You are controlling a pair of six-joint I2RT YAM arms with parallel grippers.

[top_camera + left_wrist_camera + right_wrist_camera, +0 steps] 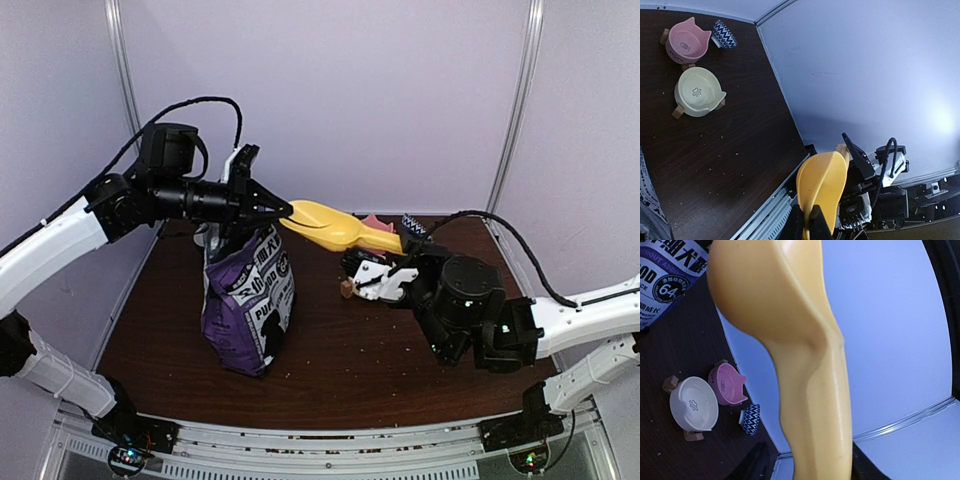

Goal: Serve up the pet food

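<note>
Top external: left pincer (288,211) clamps yellow scoop (335,228) by its rim, handle toward right pincer (365,275), whose grip is unclear; pet food bag (250,300) stands close below, left arm nearer.

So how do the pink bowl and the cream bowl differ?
The pink bowl has pointed cat ears on its rim; the cream bowl has a rounder rim. The pink bowl shows a fish mark inside, the cream bowl a paw print. Both stand on small wooden feet and hold no food.
</note>
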